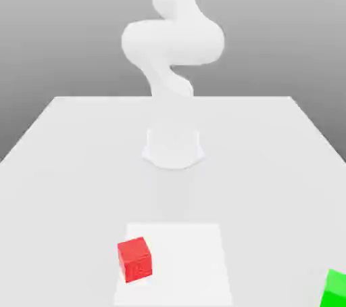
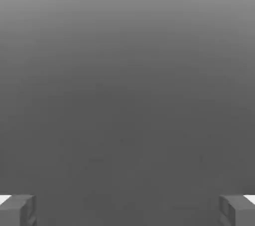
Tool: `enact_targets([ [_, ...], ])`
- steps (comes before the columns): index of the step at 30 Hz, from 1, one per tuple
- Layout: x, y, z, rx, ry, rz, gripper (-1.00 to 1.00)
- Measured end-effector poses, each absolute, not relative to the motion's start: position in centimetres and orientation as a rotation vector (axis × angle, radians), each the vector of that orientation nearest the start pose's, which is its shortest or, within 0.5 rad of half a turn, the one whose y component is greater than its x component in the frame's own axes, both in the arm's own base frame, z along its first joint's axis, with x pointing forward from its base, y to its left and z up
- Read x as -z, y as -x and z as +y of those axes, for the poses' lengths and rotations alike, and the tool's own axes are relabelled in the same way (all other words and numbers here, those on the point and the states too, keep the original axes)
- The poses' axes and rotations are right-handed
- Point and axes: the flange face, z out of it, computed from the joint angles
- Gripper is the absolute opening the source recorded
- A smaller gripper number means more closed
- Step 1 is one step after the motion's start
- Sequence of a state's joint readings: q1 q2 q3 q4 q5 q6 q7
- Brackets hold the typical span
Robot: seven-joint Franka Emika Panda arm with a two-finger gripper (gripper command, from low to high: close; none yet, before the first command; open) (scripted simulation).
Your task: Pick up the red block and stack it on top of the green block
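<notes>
The red block [image 1: 135, 260] is a small cube resting on the white table, near the front and a little toward the exterior view's left. The green block [image 1: 334, 290] sits at the front corner on the exterior view's right, partly cut off by the picture's edge. The two cubes are far apart. In the hand view my gripper [image 2: 127, 210] is open, its grey fingertips [image 2: 17, 210] wide apart with nothing between them, facing plain grey background. The arm [image 1: 172, 42] rises from its base and leaves the exterior view at the top.
The robot's round base [image 1: 174, 147] stands mid-table behind the blocks. A brighter white square patch [image 1: 189, 265] lies on the table [image 1: 67, 163] under the red block. The table's edges slant inward toward the back.
</notes>
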State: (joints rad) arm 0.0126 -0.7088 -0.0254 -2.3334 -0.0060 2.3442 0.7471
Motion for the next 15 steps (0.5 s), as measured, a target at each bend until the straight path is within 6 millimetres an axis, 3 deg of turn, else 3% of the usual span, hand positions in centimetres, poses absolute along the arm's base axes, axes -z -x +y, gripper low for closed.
enact_targets([
  [3,-60.5,-41.8,-1.8,0.837,2.629,0.967,0.0],
  [7,-52.3,-45.0,-3.0,0.684,2.752,0.911,0.0],
  [11,-43.9,-46.5,-4.1,0.521,2.861,0.846,0.0],
  [15,-35.4,-46.5,-5.2,0.347,2.954,0.772,0.0],
])
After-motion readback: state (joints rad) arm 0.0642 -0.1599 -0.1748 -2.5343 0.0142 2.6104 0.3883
